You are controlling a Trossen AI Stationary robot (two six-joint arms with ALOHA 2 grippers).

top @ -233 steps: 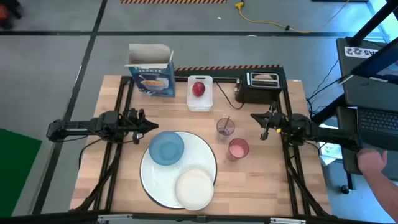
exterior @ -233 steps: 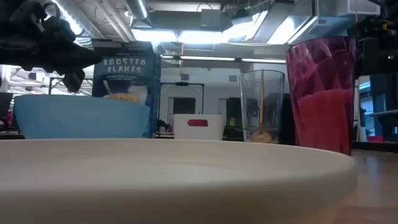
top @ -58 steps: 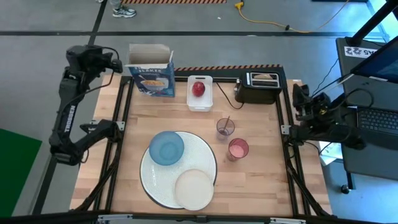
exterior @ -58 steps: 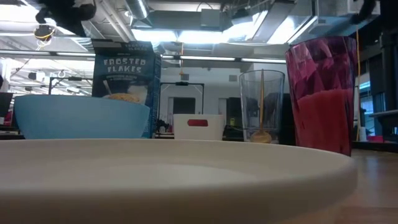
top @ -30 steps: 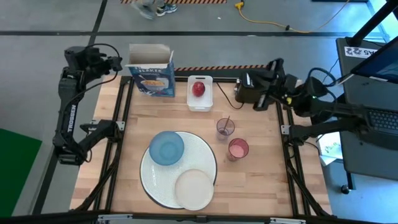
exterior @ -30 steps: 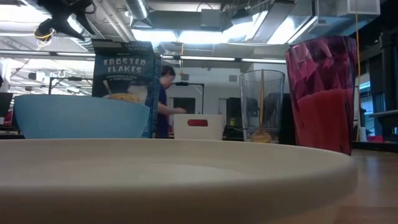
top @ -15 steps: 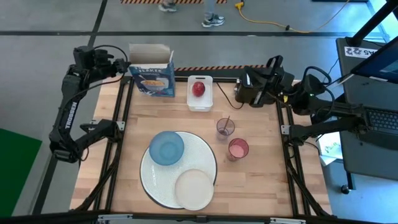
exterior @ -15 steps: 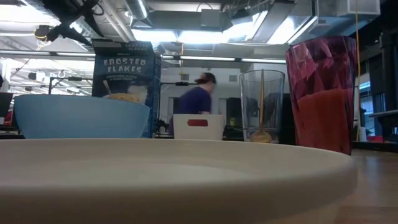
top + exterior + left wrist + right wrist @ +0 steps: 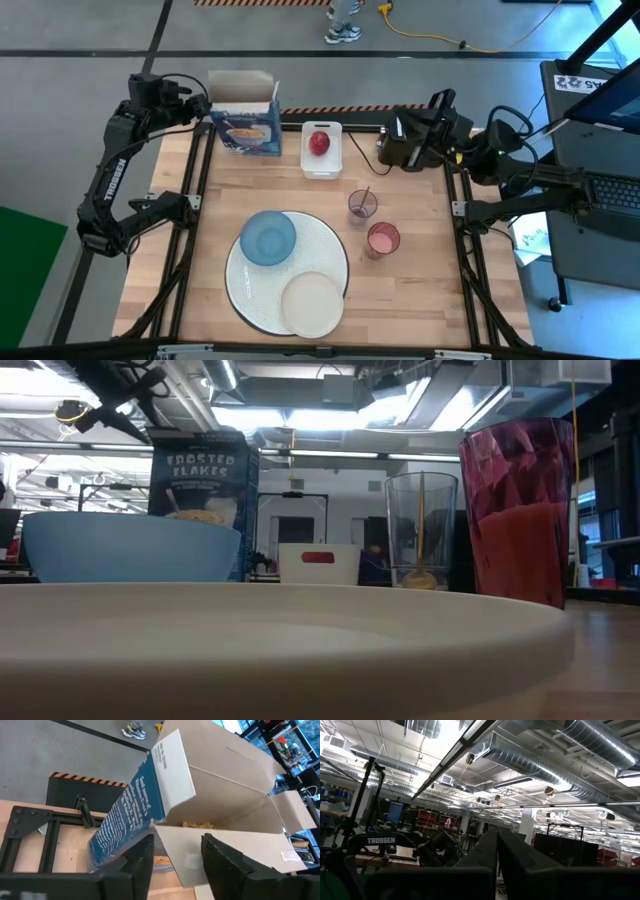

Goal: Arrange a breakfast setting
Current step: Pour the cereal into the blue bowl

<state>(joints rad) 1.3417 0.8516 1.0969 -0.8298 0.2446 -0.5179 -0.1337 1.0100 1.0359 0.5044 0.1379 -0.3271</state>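
Observation:
The big white plate (image 9: 332, 252) lies at the table's near middle and carries the blue bowl (image 9: 267, 238) and the small cream plate (image 9: 312, 303). The red apple (image 9: 318, 142) lies in a white tray (image 9: 322, 166). A clear tinted cup (image 9: 361, 205) holds the wooden spoon, and a pink cup (image 9: 383, 240) stands beside it. My left gripper (image 9: 200, 105) is open at the upper left corner of the open cereal box (image 9: 215, 795). My right gripper (image 9: 405, 135) is shut over the black toaster (image 9: 390, 152). It hides the toast. My left gripper stands open at the cereal box's top left corner (image 9: 153, 821), coming level from the table's left. I cannot tell whether a finger touches the box. My right gripper is well above the toaster and does not touch it.
The cereal box (image 9: 245, 125) stands at the far left of the table, with the tray to its right and the toaster at the far right. Bare wood lies along the table's left and right sides. A person's feet (image 9: 343, 22) show on the floor beyond the table.
My left gripper has moved toward the table's back, up to the cereal box's left side. My right gripper has risen and moved toward the table's back, over the toaster, then held still. A person has walked across the room behind the table.

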